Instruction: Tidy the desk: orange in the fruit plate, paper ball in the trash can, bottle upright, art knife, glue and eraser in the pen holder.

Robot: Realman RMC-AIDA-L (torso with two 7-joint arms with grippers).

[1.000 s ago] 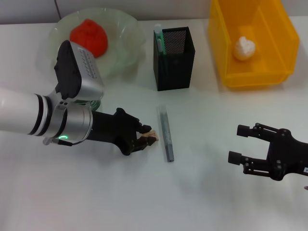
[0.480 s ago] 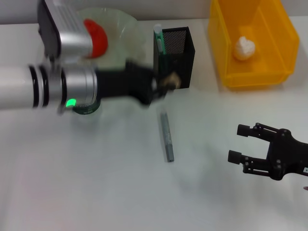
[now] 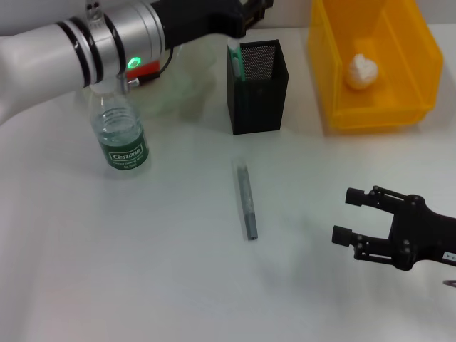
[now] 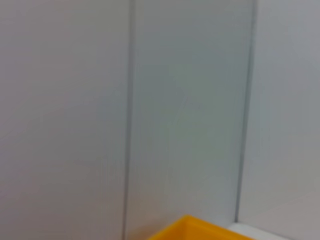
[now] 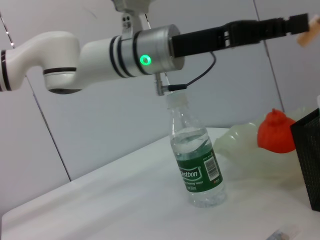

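Observation:
My left gripper (image 3: 256, 8) is raised at the back, above the black mesh pen holder (image 3: 258, 85). It is shut on the beige eraser (image 5: 309, 36), which shows only in the right wrist view. A green-and-white stick (image 3: 235, 60) stands in the holder. The grey art knife (image 3: 246, 199) lies on the desk (image 3: 142, 271) in front of the holder. The bottle (image 3: 121, 135) stands upright at the left. The orange (image 5: 276, 132) rests in the pale-green fruit plate (image 3: 189, 75). The paper ball (image 3: 362, 71) lies in the yellow trash can (image 3: 335, 85). My right gripper (image 3: 350, 216) is open, low at the right.
My left arm (image 3: 85, 43) crosses over the fruit plate and the bottle's cap. A grey panelled wall (image 4: 150, 100) stands behind the desk, with a corner of the trash can (image 4: 195, 230) below it in the left wrist view.
My left gripper has lifted the eraser off the desk and carried it up and back over the pen holder, uncovering the bottle. The right gripper has shifted slightly.

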